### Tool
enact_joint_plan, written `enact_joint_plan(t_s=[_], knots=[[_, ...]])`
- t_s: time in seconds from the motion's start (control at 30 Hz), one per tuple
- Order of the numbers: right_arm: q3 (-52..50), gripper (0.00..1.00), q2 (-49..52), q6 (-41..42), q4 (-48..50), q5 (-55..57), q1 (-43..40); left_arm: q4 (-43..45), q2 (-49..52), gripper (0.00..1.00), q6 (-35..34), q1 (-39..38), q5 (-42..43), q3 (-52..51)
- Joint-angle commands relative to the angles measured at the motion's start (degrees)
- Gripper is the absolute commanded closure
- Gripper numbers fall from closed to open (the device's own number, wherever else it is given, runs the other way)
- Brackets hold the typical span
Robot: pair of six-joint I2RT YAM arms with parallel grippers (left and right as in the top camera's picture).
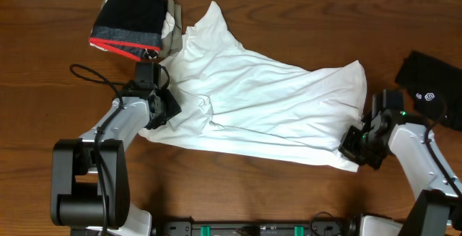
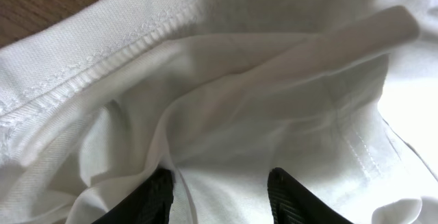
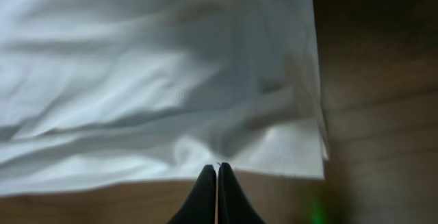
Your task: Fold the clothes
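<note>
Wooden table (image 1: 43, 19), big white shirt (image 1: 267, 99) sprawled rumpled across the middle. A dark folded pile (image 1: 130, 16) sits far left against the shirt, and a small black garment (image 1: 433, 88) with a white logo lies off right. The left gripper (image 2: 222, 193) is released, fingers apart over cloth at the shirt's left edge. The right gripper (image 3: 217, 176) is clenched at the near right corner; can't tell if it's pinching cloth.

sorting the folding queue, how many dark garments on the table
2: a red-edged dark bundle top left, a black logo garment at right edge; the white shirt may hide more.
</note>
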Motion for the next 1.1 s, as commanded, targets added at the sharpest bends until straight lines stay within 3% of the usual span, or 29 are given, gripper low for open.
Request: enact_joint_plan(t_s=[0.0, 0.33, 1.07], knots=[[-2.4, 0.96, -0.5, 3.5, 2.1, 0.7, 0.7, -1.2, 0.9, 0.52, -0.7, 0.7, -2.3, 0.0], [-3.1, 0.89, -0.5, 8.0, 7.7, 7.1, 0.7, -1.2, 0.9, 0.52, -0.7, 0.7, -2.4, 0.0], [-3.3, 0.89, 5.2, 10.6, 12.5, 14.9, -1.0, -1.2, 0.9, 0.51, -0.2, 1.2, -2.4, 0.0]])
